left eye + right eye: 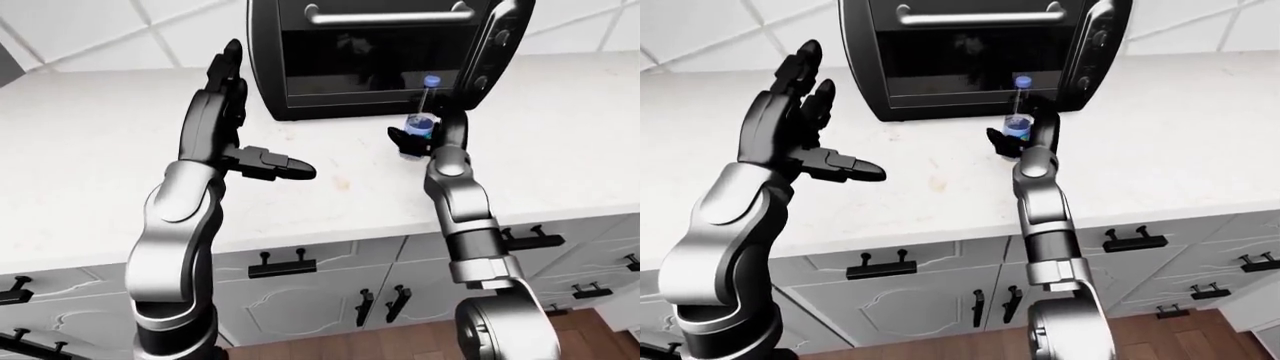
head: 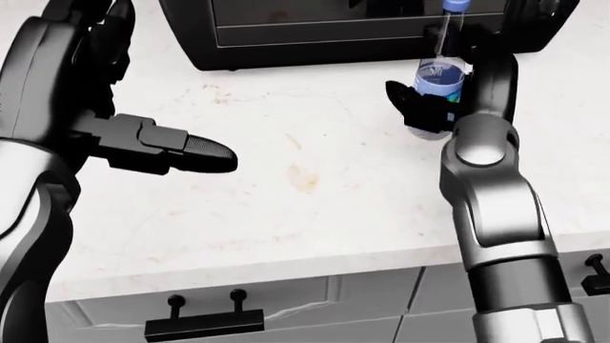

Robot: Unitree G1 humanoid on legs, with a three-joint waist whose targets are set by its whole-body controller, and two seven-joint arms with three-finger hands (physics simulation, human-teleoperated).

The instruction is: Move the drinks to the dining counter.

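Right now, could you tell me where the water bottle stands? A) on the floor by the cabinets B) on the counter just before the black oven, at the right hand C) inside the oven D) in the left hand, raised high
B: the water bottle stands upright on the white counter just below the black oven, with the right hand at its base, while the left hand is open and empty.
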